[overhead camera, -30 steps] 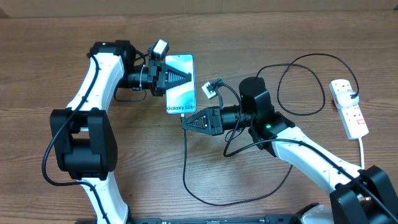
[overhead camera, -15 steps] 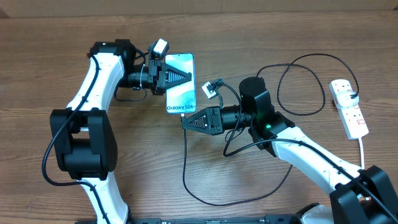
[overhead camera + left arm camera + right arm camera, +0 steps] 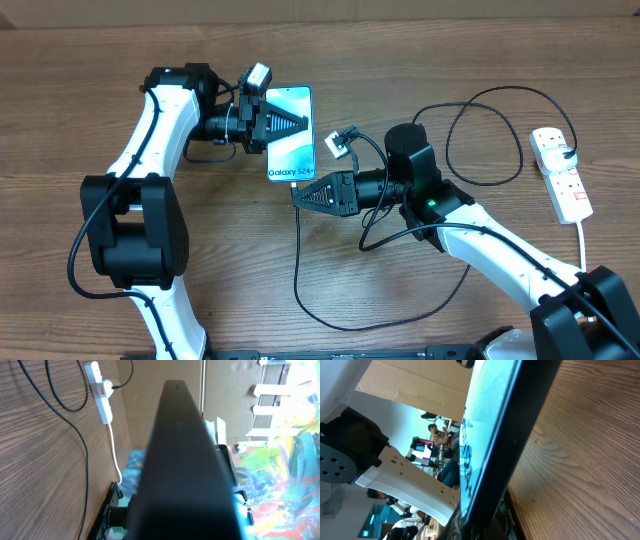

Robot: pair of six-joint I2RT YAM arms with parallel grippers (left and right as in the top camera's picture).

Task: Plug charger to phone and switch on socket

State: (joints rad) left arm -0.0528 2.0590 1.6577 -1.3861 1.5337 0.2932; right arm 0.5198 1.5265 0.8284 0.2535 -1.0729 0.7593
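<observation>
overhead view: the phone (image 3: pixel 290 155) is held face up well above the worktop (image 3: pixel 450 60), a bit left of centre in the upper half of the frame. teal screen is lit, w/ dark text near its lower end.

left fingers (image 3: pixel 300 121) come in from the left and sit over the upper part of the screen, tips abt mid-phone. from above they read as one black wedge, but they're clenched on the phone, holding it up. left wrist cam is no help tbh. one big blurry dark shape fills the middle, w/ teal and colourful reflections beside it.

right fingers (image 3: pixel 298 195) come in from the right, tip right at the phone's lower end. the charger (image 3: pixel 297 262) cable comes out from there, runs down toward the bottom of the frame, curves right and rises to the right arm. connector tip is hidden by the fingers, so can't tell if it's in the port or if the fingers are clamped on it. right wrist cam just shows the phone (image 3: pixel 485 425) super close and edge-on: dark rim, glossy screen, wood grain on the right.

the socket (image 3: pixel 563 178) is way over at the right edge of the frame, well apart from both arms. white plug (image 3: pixel 570 153) is in its upper end w/ thin cable looping off to the left. a white cord (image 3: pixel 583 240) drops out of the lower end. you can also spot the socket (image 3: pixel 100 390) in the upper left of the left wrist view. switches are too small to read.
</observation>
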